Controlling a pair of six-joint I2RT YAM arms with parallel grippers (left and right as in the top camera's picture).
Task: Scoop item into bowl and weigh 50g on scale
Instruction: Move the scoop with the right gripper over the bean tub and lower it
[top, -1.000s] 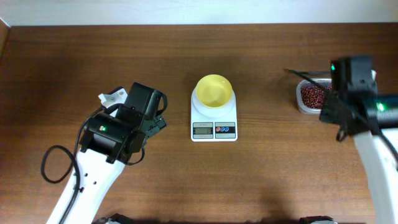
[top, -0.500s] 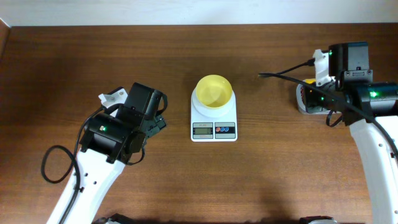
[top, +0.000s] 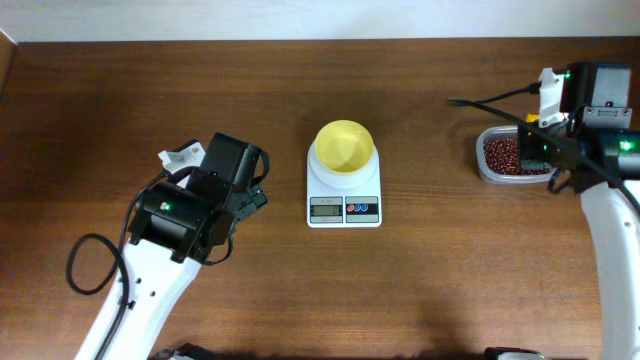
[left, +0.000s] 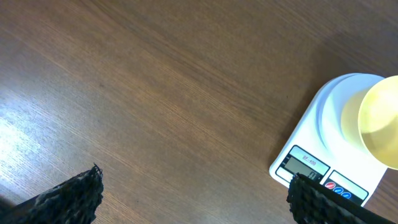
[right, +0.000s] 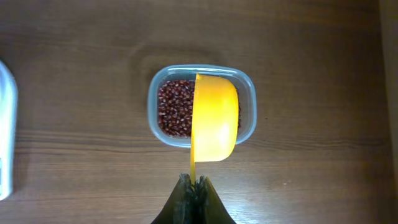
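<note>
The yellow bowl (top: 345, 146) sits on the white scale (top: 344, 196) at the table's middle; both show in the left wrist view, bowl (left: 378, 121) and scale (left: 314, 140). Red-brown beans (top: 503, 153) fill a clear container (top: 489, 174) at the right, also in the right wrist view (right: 175, 107). My right gripper (right: 194, 181) is shut on the handle of a yellow-orange scoop (right: 214, 118), held on its side above the container (right: 154, 127). My left gripper (left: 193, 190) is open and empty over bare wood left of the scale.
The wooden table's far edge runs along the top of the overhead view. A black cable (top: 490, 99) trails from the right arm above the container. The left arm's body (top: 190, 205) lies left of the scale.
The right arm has swung right and slightly back over the container, uncovering the beans again. The left arm has not moved.
</note>
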